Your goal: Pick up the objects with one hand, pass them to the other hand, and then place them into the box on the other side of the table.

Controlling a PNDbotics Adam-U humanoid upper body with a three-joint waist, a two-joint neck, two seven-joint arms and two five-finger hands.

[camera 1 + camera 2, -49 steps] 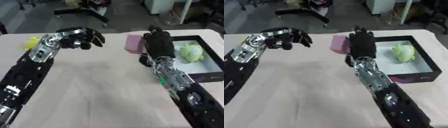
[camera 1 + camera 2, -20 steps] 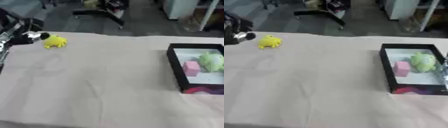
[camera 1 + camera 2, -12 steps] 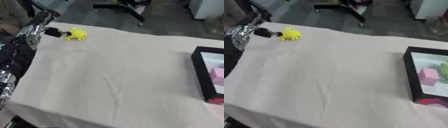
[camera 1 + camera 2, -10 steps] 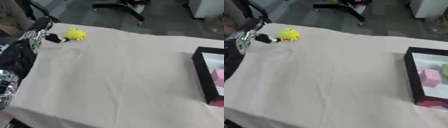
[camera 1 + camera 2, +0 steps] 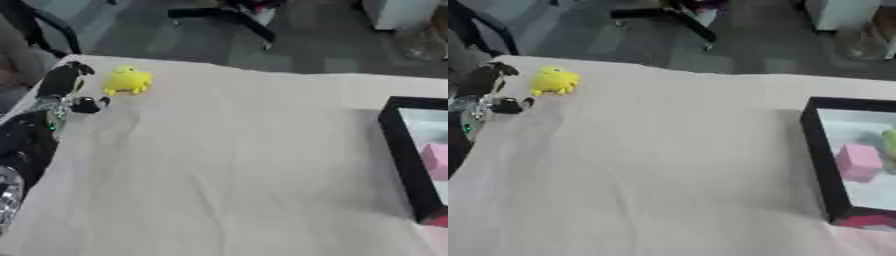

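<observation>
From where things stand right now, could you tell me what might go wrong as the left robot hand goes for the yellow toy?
The yellow toy sits close to the table's far left corner, so a nudge from the left robot hand could push it off. The black box lies far across the table, so the handover has a long way to travel, and a drop could happen there.

Soft, even indoor light falls on the table [image 5: 227,165], with only faint shadows in the cloth's wrinkles. Both views are smeared by blur: the yellow toy [image 5: 128,80] and the box [image 5: 816,150] have fuzzy edges, and the floor beyond is out of focus
</observation>
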